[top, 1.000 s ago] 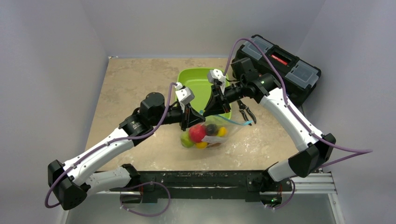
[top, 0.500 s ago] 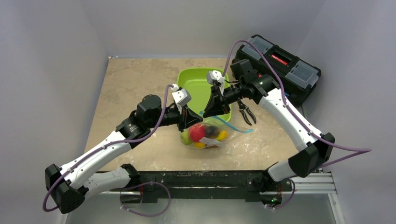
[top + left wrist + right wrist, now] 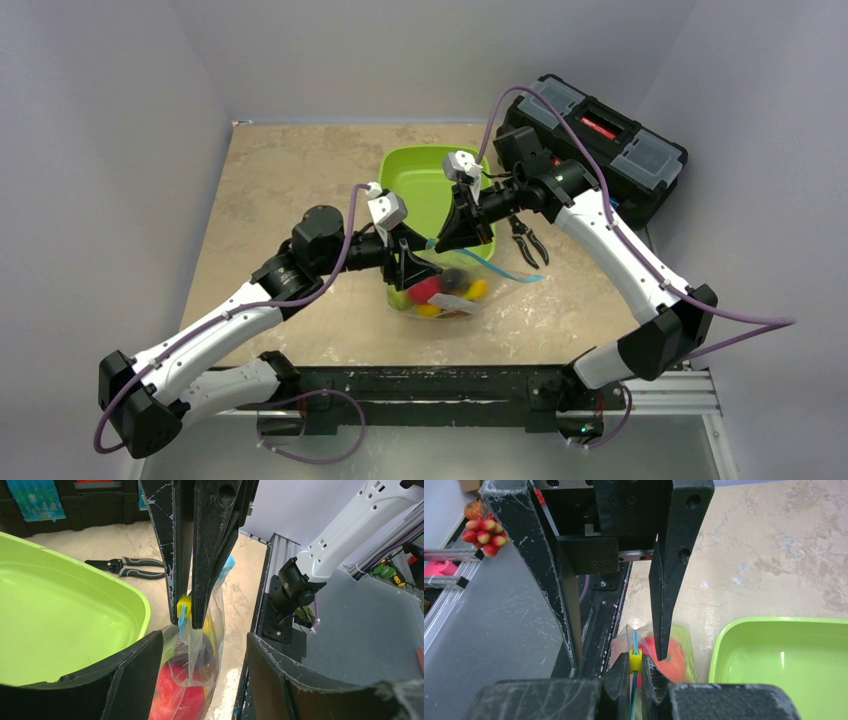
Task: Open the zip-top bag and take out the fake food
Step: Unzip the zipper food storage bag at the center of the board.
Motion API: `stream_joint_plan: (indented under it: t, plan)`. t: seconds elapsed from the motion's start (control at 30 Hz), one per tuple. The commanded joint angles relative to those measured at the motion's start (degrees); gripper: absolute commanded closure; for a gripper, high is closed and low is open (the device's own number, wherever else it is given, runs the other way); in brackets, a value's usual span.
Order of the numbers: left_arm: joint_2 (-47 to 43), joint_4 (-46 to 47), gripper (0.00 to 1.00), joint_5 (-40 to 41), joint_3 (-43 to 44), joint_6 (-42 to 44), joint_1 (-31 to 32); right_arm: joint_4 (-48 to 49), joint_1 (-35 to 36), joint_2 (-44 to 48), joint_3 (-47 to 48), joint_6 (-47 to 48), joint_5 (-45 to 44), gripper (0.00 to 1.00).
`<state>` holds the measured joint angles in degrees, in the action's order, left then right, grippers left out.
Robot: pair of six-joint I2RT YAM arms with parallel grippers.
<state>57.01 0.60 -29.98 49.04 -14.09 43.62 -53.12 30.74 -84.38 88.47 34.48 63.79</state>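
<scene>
My right gripper is squeezed tight on the top edge of the clear crinkly plastic zip-top bag. It grips right at the small yellow slider on the teal-blue zipper strip. The bag hangs down from it toward the tan stone-look table, just beside the near edge of the lime-green plastic tray.

My left gripper has its two black fingers wide apart, one on each side of the bag. I cannot tell if they touch the plastic. It holds nothing.

The small plastic fake food, in red, yellow and green pieces, is inside the bag.
</scene>
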Motion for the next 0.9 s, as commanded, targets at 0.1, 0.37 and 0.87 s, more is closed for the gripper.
stream_joint_plan:
  t: [0.1,0.37,0.87]
  plan:
    - [2.45,3.49,0.43,-2.78,0.28,2.27,-0.21,-0.14,-0.1,1.66,-0.2,-0.2,1.57,1.0]
    - [4.81,2.57,0.73,-2.91,2.13,3.71,-0.2,-0.29,-0.07,1.5,-0.36,-0.02,2.21,1.0]
    - [2.36,1.76,1.0,0.01,0.93,3.28,-0.2,-0.64,-0.07,1.12,0.72,-0.46,2.37,0.79]
